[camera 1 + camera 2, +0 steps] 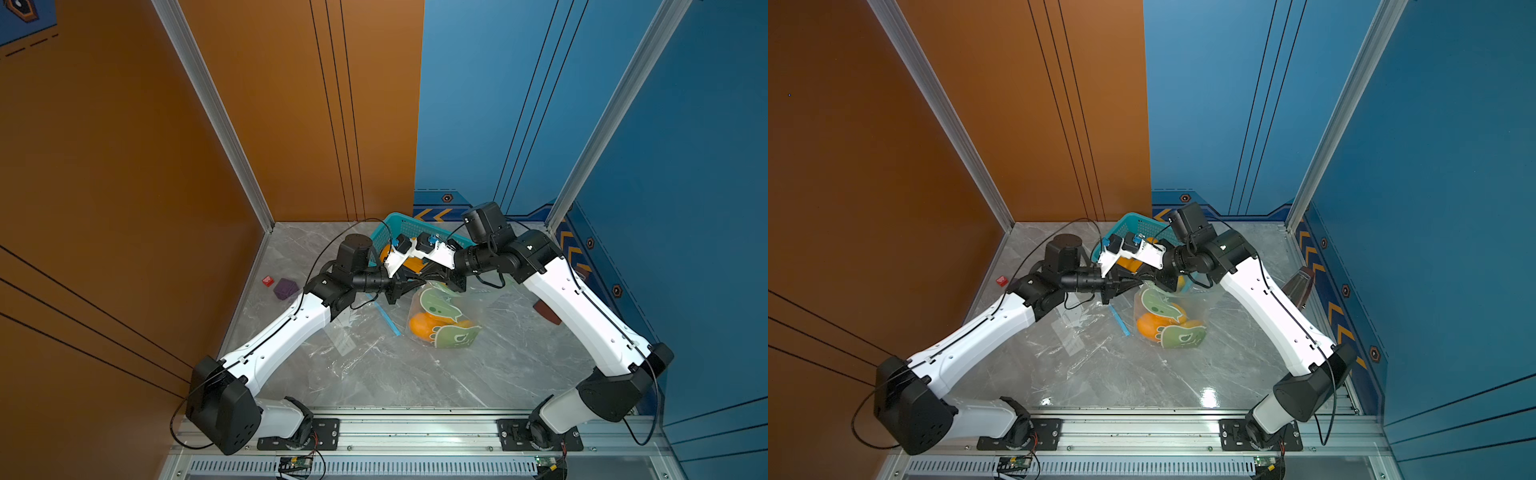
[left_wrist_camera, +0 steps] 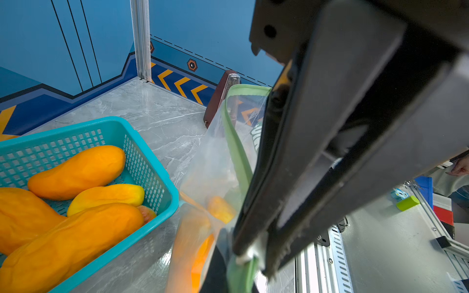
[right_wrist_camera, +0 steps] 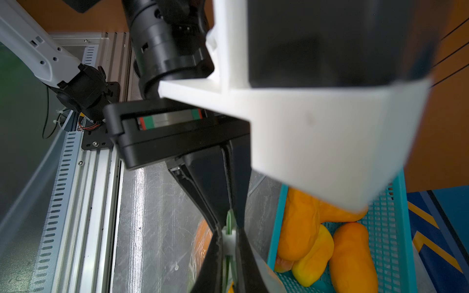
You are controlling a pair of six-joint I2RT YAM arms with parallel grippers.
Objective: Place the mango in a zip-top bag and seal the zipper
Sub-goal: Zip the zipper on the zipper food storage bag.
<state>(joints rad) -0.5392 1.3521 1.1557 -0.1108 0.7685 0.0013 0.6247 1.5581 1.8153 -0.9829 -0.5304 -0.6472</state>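
Both pincers meet at one corner of the bag (image 1: 446,320), so the coming move turns on which way the green zipper strip (image 2: 237,152) runs from that shared pinch. In the left wrist view the strip leaves the tips of the left pincer (image 2: 250,256) and loops away in two separate bands. We read that as a mouth not yet sealed along most of its length. In both top views the mouth stretches from the pinch toward the right arm's side, and that is the zipper's long axis.

The left pincer is pressed together on the green strip at the corner. The right pincer (image 3: 228,253) sits tip to tip with it. Its jaws are closed on a small white piece (image 3: 228,241) on the strip, which we take for the slider. The right arm is therefore the nearer one for the pull, and its own side is the way to go, while the left pincer anchors the corner.

The mango (image 1: 422,324) is already inside the bag. It lies low on the tabletop (image 1: 519,353), below the two pincers and on the side toward the arm bases, so the bag hangs slack from the pinch down to it. The blue basket (image 2: 162,177) of spare mangoes sits just behind the pincers, close enough that a sideways pull could brush it.
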